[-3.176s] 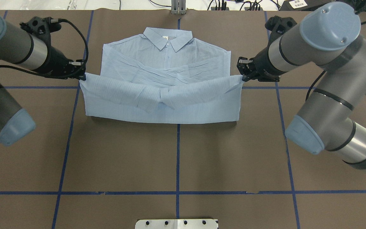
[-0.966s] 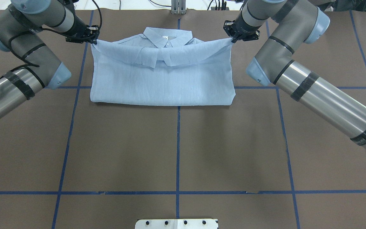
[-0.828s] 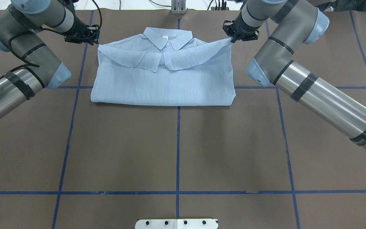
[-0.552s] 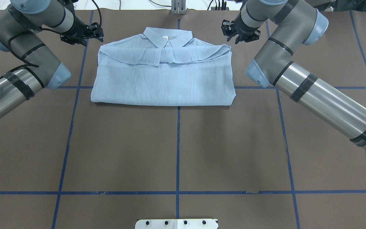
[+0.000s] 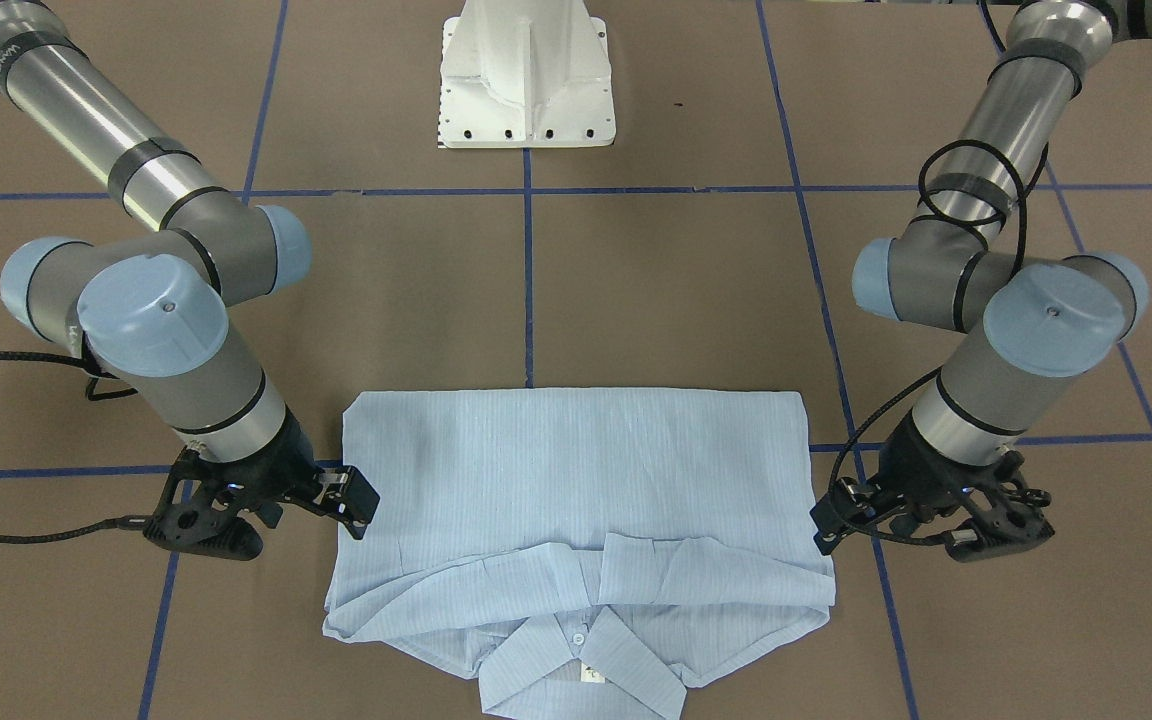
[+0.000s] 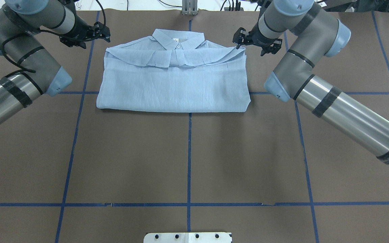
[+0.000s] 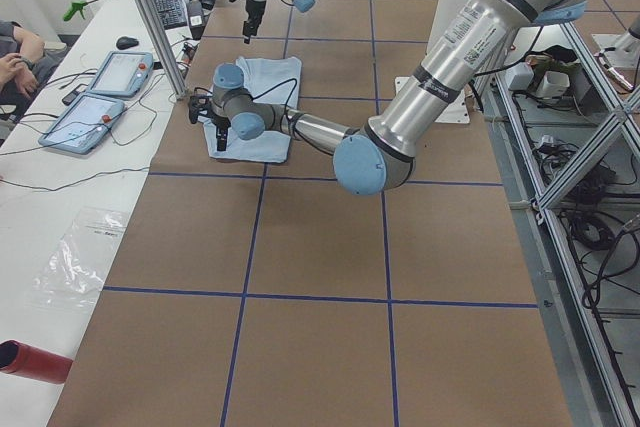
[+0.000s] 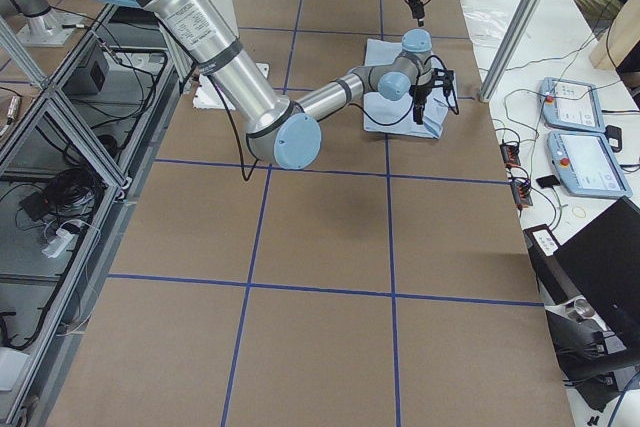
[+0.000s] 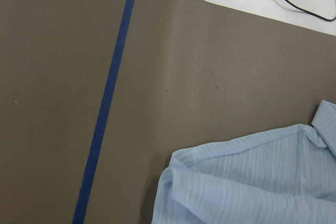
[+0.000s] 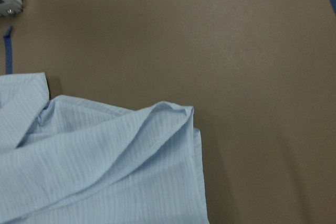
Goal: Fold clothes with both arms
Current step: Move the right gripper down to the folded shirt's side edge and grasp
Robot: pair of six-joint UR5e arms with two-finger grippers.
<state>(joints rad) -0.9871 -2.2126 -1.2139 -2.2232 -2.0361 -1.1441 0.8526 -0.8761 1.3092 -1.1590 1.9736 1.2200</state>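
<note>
With left fingers and right fingers spread empty beside the folded shirt lying on the table between them, a low pull-away could snag its loose, rumpled top layer and undo the fold.

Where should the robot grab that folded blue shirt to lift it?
Probably the shirt by its left fold corner and right fold corner, coming in low from the outer sides: it lies flat, so only edges offer layers to pinch.
</note>
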